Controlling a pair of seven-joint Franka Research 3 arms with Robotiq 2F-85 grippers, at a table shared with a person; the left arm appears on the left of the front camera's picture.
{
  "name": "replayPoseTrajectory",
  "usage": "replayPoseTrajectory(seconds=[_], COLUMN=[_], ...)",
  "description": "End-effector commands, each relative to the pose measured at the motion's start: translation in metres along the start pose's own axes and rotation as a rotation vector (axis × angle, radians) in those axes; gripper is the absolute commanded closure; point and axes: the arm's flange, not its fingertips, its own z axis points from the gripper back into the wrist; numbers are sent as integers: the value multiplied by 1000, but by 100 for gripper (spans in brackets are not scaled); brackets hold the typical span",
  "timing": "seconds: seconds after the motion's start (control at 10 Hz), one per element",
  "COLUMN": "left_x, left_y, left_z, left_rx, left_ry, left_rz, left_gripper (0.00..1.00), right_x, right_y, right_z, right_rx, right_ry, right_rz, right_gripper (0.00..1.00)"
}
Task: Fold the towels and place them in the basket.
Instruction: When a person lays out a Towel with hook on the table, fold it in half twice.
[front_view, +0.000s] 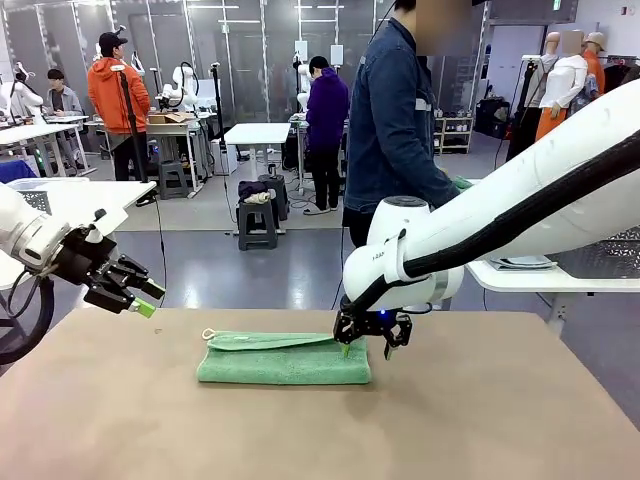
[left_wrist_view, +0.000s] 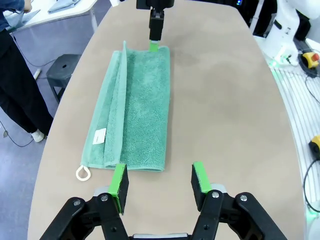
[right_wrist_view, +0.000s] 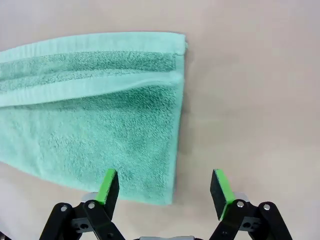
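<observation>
Your right gripper (front_view: 366, 348), fingers apart, hangs over the right end of the crosswise mint-green terry towel (front_view: 285, 362); left gripper (front_view: 148, 298), also apart, is farther

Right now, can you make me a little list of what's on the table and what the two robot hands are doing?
towel: mint green, folded into a long strip, lying flat
loop: white, at the towel's left end
table: brown, bare around the towel
left gripper: open, holding nothing, up in the air off the towel's left end
right gripper: open, low at the towel's right end, gripping nothing
person: standing at the far side, dark denim jacket
</observation>
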Motion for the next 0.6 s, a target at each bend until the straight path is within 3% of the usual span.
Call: replayPoseTrajectory(seconds=[0.0,0.1,0.2,0.5], left_x=[2,2,2,2], left_y=[-1,-1,-1,-1], left_z=[1,1,1,1], left_rx=[0,0,0,0], left_ry=[7,7,7,7], left_rz=[-7,-7,-7,-7], left_gripper=[35,35,35,35], right_x=[12,14,16,19], right_y=[9,10,12,12], right_z=[-13,-18,-22,-33], right_rx=[-23,-45,-34,-17], right_ry=[-16,-26,-39,-50], right_rz=[-67,-85,-90,-93], right_gripper=[8,8,26,26])
